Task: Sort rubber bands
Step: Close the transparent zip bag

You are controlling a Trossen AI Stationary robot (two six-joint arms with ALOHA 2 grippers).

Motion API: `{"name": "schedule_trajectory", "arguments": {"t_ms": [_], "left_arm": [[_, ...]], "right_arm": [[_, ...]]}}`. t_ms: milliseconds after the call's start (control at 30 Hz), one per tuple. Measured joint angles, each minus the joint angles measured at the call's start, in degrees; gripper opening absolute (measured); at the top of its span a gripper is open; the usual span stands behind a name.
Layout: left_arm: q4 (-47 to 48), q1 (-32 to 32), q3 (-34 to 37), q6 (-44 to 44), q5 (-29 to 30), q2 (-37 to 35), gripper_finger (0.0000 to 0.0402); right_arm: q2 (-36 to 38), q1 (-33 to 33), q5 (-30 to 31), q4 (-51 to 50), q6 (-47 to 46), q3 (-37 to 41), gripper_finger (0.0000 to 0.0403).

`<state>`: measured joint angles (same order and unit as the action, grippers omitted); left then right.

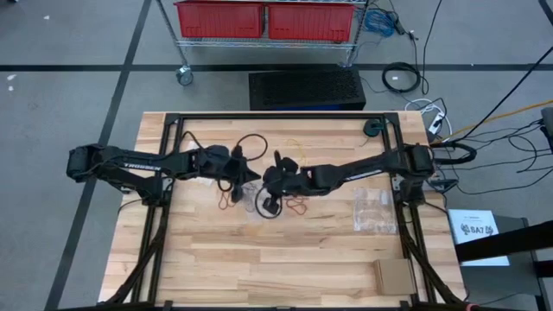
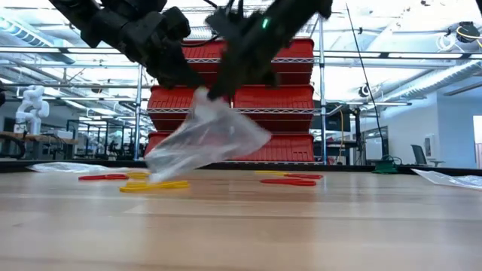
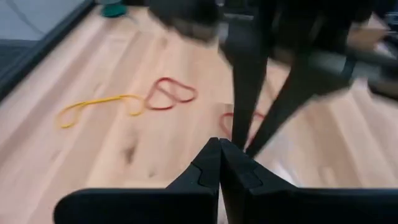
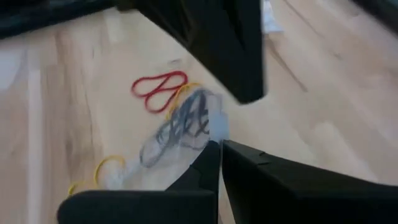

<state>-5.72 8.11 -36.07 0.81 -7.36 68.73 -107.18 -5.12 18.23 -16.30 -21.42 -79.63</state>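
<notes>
A clear plastic bag hangs from my right gripper near the table's middle. Its lower corner reaches down to the wood. Black rubber bands show through its wall. My left gripper and my right gripper are both shut at the bag's top, tip to tip. Loose bands lie flat on the table: yellow ones under the bag, red ones to the right, a red band and a yellow band beyond the left gripper. My left gripper has nothing between its two fingers, slanting down from the table's left. The bag hangs below the fingers and is slack. My right gripper pinches the bag's upper edge right beside the left one, slanting down from the table's right. The bag droops away under it, with its low corner at the tabletop.
More clear bags lie toward the table's right side, and a small cardboard piece sits near the right near corner. A black cable loop lies behind the left gripper. A green object stands at the far right.
</notes>
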Motion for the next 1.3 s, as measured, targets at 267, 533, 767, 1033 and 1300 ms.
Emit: {"name": "schedule_trajectory", "arguments": {"t_ms": [267, 533, 767, 1033, 1300], "left_arm": [[-8.6, -2.0, 0.0, -0.1, -7.9, 0.0, 0.0072], [-13.5, -6.2, -0.1, -0.1, -9.8, 0.9, 0.0158], [-13.6, -7.5, -0.1, 0.4, -5.6, 0.9, 0.0173], [-13.5, -7.5, -0.1, 1.5, 0.5, 0.9, 0.0161], [-16.7, -7.5, -0.1, 1.8, 0.6, 0.9, 0.0093]], "right_arm": [[8.6, -7.2, 7.3, -12.9, -0.1, -1.6, 0.0000], [11.1, -9.3, 9.3, -11.7, 1.8, -1.7, 0.0000], [10.8, -8.8, 9.0, -11.3, 2.0, -1.7, 0.0000], [10.8, -8.8, 8.6, -10.9, 2.2, -1.7, 0.0000], [10.8, -8.7, 8.5, -10.8, 2.4, -1.7, 0.0000]]}}
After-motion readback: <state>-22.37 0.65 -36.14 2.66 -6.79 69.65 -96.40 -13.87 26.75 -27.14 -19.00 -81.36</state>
